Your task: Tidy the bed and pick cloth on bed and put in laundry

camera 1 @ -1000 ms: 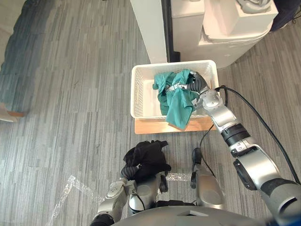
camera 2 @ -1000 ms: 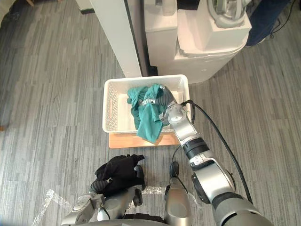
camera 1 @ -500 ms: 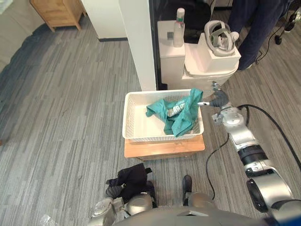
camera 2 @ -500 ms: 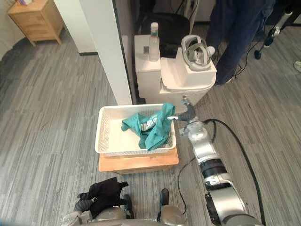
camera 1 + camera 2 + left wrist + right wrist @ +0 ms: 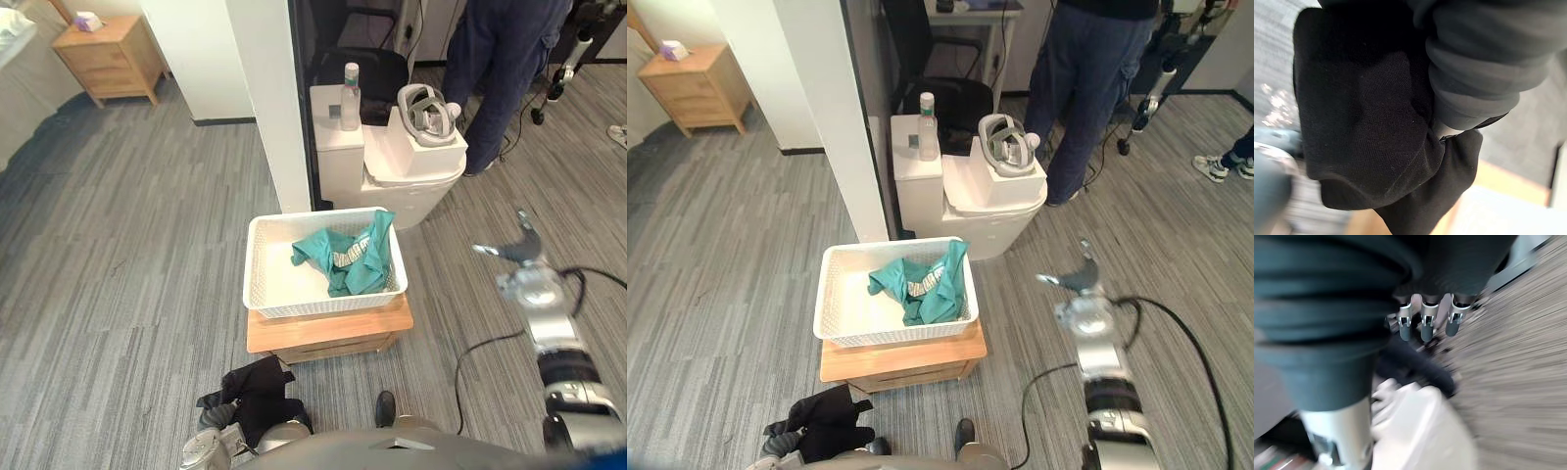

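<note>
- The teal cloth (image 5: 345, 262) lies in the white basket (image 5: 284, 284), toward its right side, with one corner riding up at the far right rim. A hand brushing that rim could drag it out onto the floor.
- The black cloth (image 5: 257, 390) sits bunched on the left hand (image 5: 1484, 63), low in front of the wooden stand (image 5: 328, 331). I cannot tell whether that hand truly grips it, so a quick lift could shed it short of the basket.
- The right hand (image 5: 1073, 279) hangs spread and empty, well right of the basket. Swung wider, it could meet the person (image 5: 1087, 69) beyond the white unit (image 5: 989, 196).
- A low pass could knock the basket's near rim and shift it on the stand.
</note>
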Motion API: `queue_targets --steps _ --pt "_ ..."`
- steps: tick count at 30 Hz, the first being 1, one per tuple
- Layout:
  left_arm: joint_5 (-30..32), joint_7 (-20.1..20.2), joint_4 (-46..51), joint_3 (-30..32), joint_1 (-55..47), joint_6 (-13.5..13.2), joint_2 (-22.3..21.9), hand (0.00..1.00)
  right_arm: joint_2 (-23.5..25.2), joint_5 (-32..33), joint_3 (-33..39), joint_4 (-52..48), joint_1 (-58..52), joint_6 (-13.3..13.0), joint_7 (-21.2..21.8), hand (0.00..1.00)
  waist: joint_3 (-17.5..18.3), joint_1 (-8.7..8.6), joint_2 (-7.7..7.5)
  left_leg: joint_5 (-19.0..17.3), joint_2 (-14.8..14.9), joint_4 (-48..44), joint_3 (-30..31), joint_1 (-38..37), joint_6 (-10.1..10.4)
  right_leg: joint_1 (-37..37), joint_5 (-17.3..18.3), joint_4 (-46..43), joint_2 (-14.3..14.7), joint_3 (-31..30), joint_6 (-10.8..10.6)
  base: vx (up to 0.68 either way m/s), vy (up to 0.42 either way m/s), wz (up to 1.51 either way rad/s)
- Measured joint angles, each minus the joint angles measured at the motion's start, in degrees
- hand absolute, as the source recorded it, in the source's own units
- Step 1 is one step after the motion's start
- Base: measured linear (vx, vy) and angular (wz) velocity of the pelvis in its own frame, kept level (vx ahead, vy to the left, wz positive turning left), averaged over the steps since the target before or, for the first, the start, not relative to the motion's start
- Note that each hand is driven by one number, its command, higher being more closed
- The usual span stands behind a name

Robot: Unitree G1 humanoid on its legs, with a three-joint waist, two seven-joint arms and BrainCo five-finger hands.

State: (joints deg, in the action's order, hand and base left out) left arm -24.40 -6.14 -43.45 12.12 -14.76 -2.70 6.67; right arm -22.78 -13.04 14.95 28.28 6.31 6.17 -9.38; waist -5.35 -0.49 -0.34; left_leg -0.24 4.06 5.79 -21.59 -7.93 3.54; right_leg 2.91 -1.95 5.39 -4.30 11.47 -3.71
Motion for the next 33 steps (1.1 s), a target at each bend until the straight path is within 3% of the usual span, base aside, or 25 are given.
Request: queue_targets --steps 6,12,13,18,20,25,31,33 --pt "-3.8 -3.9 18.0 13.2 2.3 -1.8 2.5 1.0 3.7 2.9 11.0 5.3 -15.0 -0.2 1.8 0.0 2.3 -0.98 -0.09 0.0 0.0 0.0 4.9 0.9 -0.1 2.3 0.9 0.0 -0.7 7.2 0.1 0.05 -0.024 0.42" --pt "-4.6 -4.9 19.8 21.0 10.7 -5.5 17.4 1.0 7.7 6.0 11.1 17.6 -16.7 -0.9 4.4 0.0 2.4 -0.38 0.16 0.1 -0.1 -0.1 5.6 -0.1 -0.1 3.6 0.9 0.0 -0.9 8.1 0.1 0.02 -0.001 0.08" --pt "-6.5 -3.7 19.8 22.3 13.3 -6.0 21.9 1.0 8.4 7.2 10.5 18.5 -17.4 -1.7 4.7 0.0 2.5 -0.06 0.31 0.1 -0.1 0.1 5.3 -0.2 -0.1 3.9 0.9 0.0 -0.9 8.1 0.0 0.0 0.0 0.0" --pt "-9.5 2.0 20.7 23.3 21.0 -10.2 31.9 1.0 9.5 9.6 6.9 19.3 -18.3 -3.2 4.7 0.0 3.7 -0.04 1.02 -1.1 0.1 0.1 3.0 -1.1 0.2 4.4 0.9 0.0 -0.7 6.9 0.0 -0.03 0.015 -0.13" --pt "-11.2 4.2 23.7 21.9 26.0 -11.8 33.3 1.0 11.0 10.7 4.6 21.1 -18.8 -4.0 4.7 0.0 5.5 -0.15 0.96 -1.5 0.8 0.1 -0.6 -1.7 0.2 4.4 0.8 0.0 -0.7 6.1 0.2 0.03 0.01 -0.16" --pt "-13.3 8.5 27.2 13.1 36.3 -10.3 35.9 1.0 13.1 11.7 2.6 22.3 -19.7 -4.2 4.7 0.0 6.0 -0.29 0.73 -1.5 0.9 0.1 -4.8 -3.2 0.4 4.1 0.2 0.0 -0.4 2.3 0.6 0.01 0.012 -0.33" --pt "-14.1 8.7 27.6 0.7 45.9 -8.7 36.0 1.0 13.3 11.7 2.1 22.3 -19.7 -4.5 4.7 0.0 6.3 -2.11 0.32 -2.2 1.5 0.1 -10.1 -5.2 1.4 3.5 -0.3 0.0 0.5 -2.4 1.0 0.0 -0.008 -0.41" --pt "-15.0 8.6 27.7 -2.4 49.3 -8.6 34.2 1.0 13.6 11.7 1.9 22.3 -19.8 -4.5 4.7 0.0 6.2 -2.77 0.34 -2.4 1.6 0.1 -11.3 -5.6 1.4 3.5 -0.5 0.0 0.7 -3.0 1.3 -0.01 -0.014 -0.28"
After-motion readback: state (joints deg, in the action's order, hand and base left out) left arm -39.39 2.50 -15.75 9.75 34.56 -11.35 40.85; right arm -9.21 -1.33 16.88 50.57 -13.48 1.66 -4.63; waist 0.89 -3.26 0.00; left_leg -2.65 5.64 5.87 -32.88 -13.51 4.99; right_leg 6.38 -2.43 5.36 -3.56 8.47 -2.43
